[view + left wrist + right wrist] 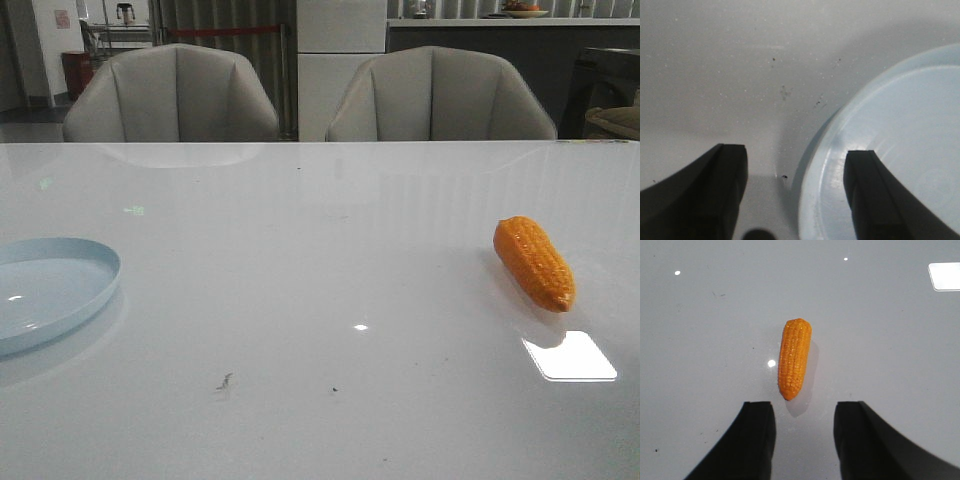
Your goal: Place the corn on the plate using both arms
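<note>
plate (75,262): pale blue, round and shallow, at the far left of the white surface (300,300), partly cut off by the frame edge; nothing lies on it
left hand (796,190): spread wide and empty, seen only in the left wrist view; one finger is over bare surface, the other over the plate's rim, and the plate edge runs between them
middle of the surface: glossy and bare apart from a few dark specks, with bright lamp reflections
corn (534,263): orange cob lying flat on its side at the right of the surface, well apart from the plate, blunt end away from the camera and tapered tip nearer the front edge
right hand (803,432): open and holding nothing, hanging above the surface with the corn's tapered tip just ahead of the gap between its fingers
how the corn will likely handle: looks like rigid, light moulded plastic; the shine suggests a slick skin, though the kernel rows should give the pads some bite; being round, it may roll if nudged from one side
where to take hold: across the thick middle of the cob, fingers closing on the two long sides, not on the narrow tip, where it could squirt out
</note>
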Controlling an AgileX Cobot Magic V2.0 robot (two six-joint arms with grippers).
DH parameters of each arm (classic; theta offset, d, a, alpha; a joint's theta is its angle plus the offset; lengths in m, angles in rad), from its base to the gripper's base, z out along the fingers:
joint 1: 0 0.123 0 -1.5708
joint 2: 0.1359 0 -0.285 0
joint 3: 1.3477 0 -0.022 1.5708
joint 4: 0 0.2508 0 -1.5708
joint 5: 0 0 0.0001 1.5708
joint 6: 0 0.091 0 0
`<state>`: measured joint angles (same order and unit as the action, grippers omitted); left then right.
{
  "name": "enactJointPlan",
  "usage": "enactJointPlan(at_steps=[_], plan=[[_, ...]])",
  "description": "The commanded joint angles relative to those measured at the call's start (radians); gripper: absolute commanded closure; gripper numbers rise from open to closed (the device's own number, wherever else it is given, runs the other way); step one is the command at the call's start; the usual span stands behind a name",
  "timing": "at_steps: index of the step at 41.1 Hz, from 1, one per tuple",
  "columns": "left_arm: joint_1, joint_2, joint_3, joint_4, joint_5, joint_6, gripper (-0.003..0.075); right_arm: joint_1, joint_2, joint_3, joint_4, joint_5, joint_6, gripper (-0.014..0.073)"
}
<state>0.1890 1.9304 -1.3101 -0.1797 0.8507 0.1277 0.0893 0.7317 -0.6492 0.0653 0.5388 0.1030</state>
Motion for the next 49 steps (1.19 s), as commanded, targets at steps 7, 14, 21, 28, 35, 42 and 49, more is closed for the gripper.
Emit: enactJointPlan(at_steps=[7, 14, 21, 28, 35, 42, 49], plan=[[0.0, -0.048, -0.031, -0.015, -0.015, 0.002, 0.0412, -0.003, 0.0, -0.036, -0.006, -0.077, 0.002, 0.0186], [0.0, -0.03, -0.031, -0.015, -0.015, 0.004, 0.0472, -0.003, 0.0, -0.036, -0.006, -0.077, 0.002, 0.0186], [0.0, -0.023, -0.031, -0.015, -0.015, 0.004, 0.0513, -0.003, 0.0, -0.036, -0.006, -0.077, 0.002, 0.0186], [-0.001, -0.023, -0.031, -0.015, -0.015, 0.006, 0.0628, -0.003, 0.0, -0.036, -0.006, -0.077, 0.002, 0.0189], [-0.013, -0.023, -0.031, -0.015, -0.024, 0.01, 0.0631, -0.003, 0.0, -0.036, -0.006, -0.077, 0.002, 0.0201], [-0.063, -0.023, -0.031, -0.064, -0.011, 0.091, 0.0631, -0.003, 0.0, -0.036, -0.006, -0.077, 0.002, 0.0201], [-0.154, -0.023, -0.031, -0.068, 0.01, 0.113, 0.0631, -0.003, 0.0, -0.036, -0.006, -0.077, 0.002, 0.0201]])
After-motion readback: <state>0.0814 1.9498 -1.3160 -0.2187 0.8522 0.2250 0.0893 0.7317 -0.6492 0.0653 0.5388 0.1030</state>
